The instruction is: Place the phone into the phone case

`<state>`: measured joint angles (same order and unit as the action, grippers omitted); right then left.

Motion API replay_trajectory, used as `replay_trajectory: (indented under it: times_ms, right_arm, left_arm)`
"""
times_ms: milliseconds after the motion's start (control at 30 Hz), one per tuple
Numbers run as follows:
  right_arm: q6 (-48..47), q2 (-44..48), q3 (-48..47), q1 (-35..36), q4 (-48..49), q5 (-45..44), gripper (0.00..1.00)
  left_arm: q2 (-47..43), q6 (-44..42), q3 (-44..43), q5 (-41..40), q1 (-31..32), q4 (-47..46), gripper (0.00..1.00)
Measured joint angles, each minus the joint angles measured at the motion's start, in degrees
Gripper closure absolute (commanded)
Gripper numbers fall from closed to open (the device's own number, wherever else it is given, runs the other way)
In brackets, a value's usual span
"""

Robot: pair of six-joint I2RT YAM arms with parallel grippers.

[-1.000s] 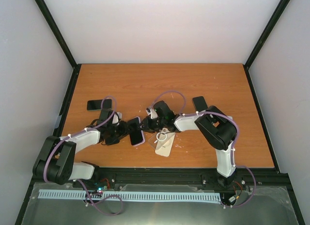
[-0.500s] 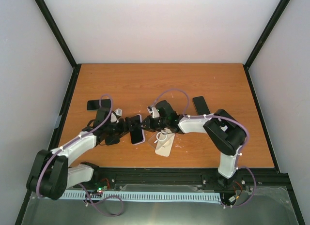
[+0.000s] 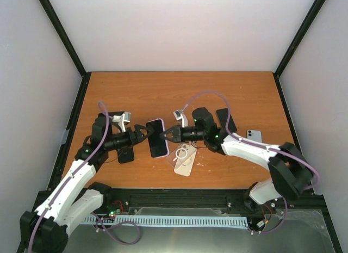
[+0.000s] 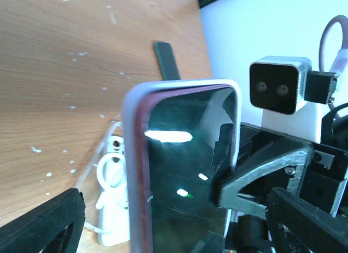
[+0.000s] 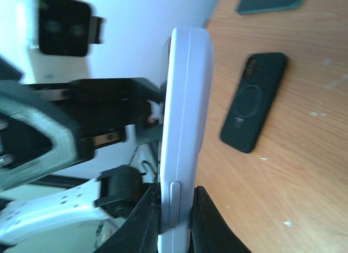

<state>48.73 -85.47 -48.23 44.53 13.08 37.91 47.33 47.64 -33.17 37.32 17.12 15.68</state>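
The phone [image 3: 157, 139], dark screen up, sits inside a lilac phone case [image 4: 132, 171] and hangs above the table between the two arms. My right gripper [image 3: 167, 134] is shut on the phone's right edge. In the right wrist view the cased phone [image 5: 185, 117] stands edge-on, and the right gripper [image 5: 176, 220] pinches it from both sides. My left gripper [image 3: 144, 134] is at the phone's left edge, open. In the left wrist view its fingers [image 4: 43, 226] stand wide of the phone [image 4: 185, 177].
A white case with a ring [image 3: 185, 158] lies below the held phone. A black case [image 3: 126, 155] and a black phone [image 3: 111, 117] lie on the left. Another black phone [image 3: 225, 120] and a pale phone [image 3: 254, 135] lie on the right.
My left gripper has opened and let go of the cased phone. My right gripper has shut on its other edge. Both arms have stretched out, and the phone has moved slightly right.
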Motion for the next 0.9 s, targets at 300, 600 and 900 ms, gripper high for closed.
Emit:
replay_trajectory:
  times_ms: [300,600,900]
  right_arm:
    - [2.6,11.5,4.7,0.0,7.7,9.3,0.88]
    - [6.8,15.0,7.8,0.1,13.6,12.7,0.88]
    - [7.7,16.4,7.9,0.1,15.6,13.3,0.87]
  left_arm:
    - [-7.7,13.1,5.2,14.2,0.0,-19.7,0.19]
    - [-9.8,22.7,8.6,19.8,0.0,-35.9,0.55]
    - [-9.9,24.7,8.7,19.5,0.0,-38.5,0.85]
